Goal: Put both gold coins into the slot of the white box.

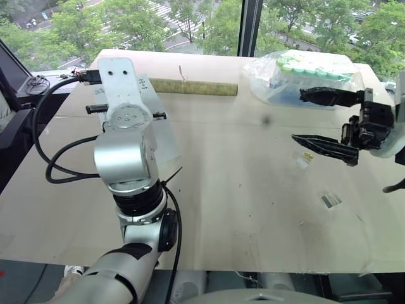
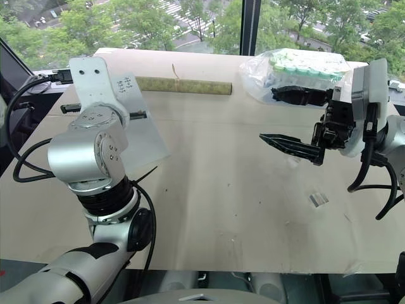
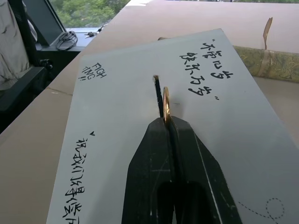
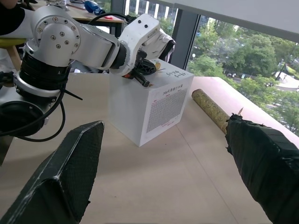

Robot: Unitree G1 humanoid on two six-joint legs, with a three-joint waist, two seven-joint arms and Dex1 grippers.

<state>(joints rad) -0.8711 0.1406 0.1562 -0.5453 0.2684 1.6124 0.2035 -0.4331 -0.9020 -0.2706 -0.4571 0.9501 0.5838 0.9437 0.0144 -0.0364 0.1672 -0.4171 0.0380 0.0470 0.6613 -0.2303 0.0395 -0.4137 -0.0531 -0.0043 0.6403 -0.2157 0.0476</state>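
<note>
Left wrist view: left gripper (image 3: 167,122) has its jaws closed on a small shiny round gold coin (image 3: 166,103), held edge-on at the fingertips, right at the near end of the thin black slot (image 3: 158,95); whether the coin's edge has entered the slot, cannot tell. Slot sits in the top face of the white cuboid box (image 3: 117,116) with handwriting on it. Box stands on the left part of the pale wooden bench (image 1: 240,209), close to the far edge.

Right gripper (image 1: 315,118) hangs above the bench's right side, jaws wide apart, holding nothing, fingers pointing toward the box. Second small gold coin (image 1: 308,155) lies flat on the bench just beside the lower right finger, next to a small clear plastic scrap (image 1: 302,163). Another clear-and-grey plastic scrap (image 1: 330,201) lies nearer the front edge.

Clear plastic bag of green-capped tubes (image 1: 297,73) sits at the far right of the bench. Long olive patterned roll (image 1: 193,87) lies along the far edge, between box and bag.
</note>
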